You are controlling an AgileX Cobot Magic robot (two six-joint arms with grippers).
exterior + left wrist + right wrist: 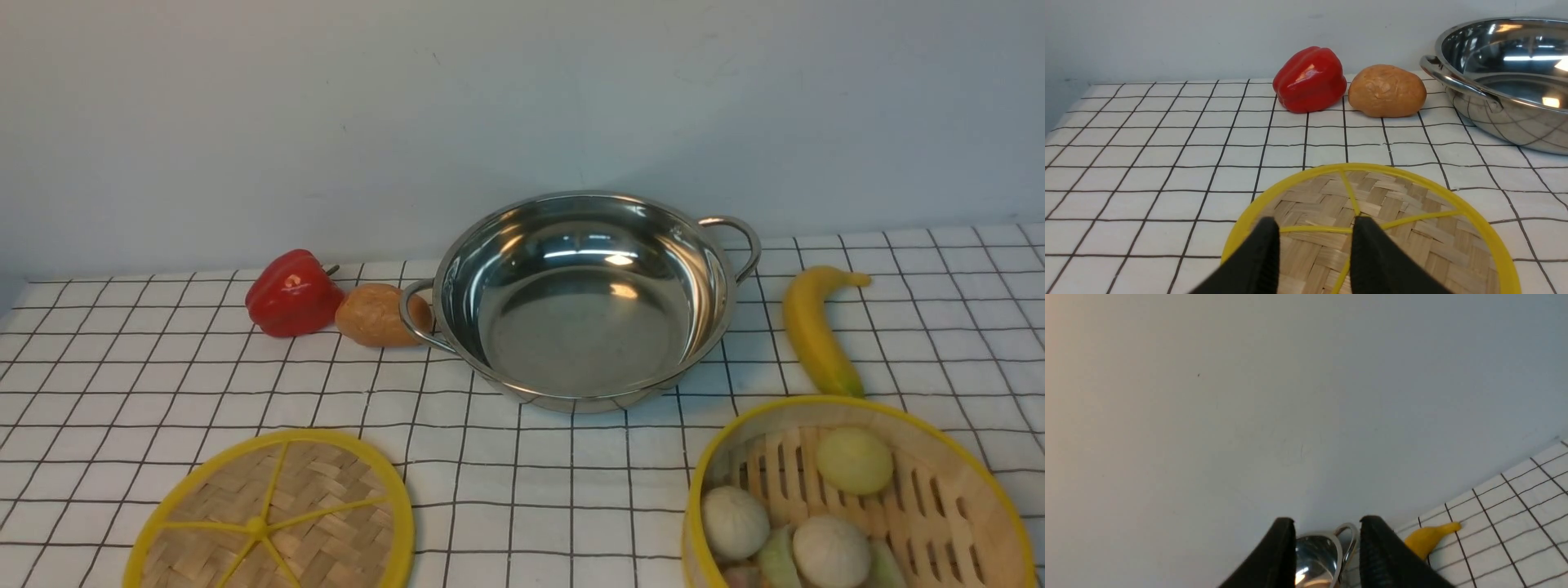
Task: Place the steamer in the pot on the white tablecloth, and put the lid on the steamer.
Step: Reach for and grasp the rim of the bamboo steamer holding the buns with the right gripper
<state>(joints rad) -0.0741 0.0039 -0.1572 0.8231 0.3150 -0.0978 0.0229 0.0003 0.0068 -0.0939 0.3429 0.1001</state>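
The pot [584, 327], empty and shiny, stands on the white tablecloth [163, 392] at the middle back. Near the front right edge sits the steamer [939, 506], with pale buns and dumplings on its slats. At the front left the lid [326, 506] lies flat. Neither arm shows in the front view. In the left wrist view my left gripper [1316, 224] hangs open over the lid [1412, 212], near its hub, with nothing between the fingers. My right gripper [1327, 522] is open and empty, tilted up toward the wall, with the pot [1314, 555] beyond it.
A red pepper [292, 292] and a brown potato-like lump [374, 314] lie just left of the pot's left handle. A yellow banana [812, 331] lies to the pot's right, behind the steamer. A pale wall stands close behind the table.
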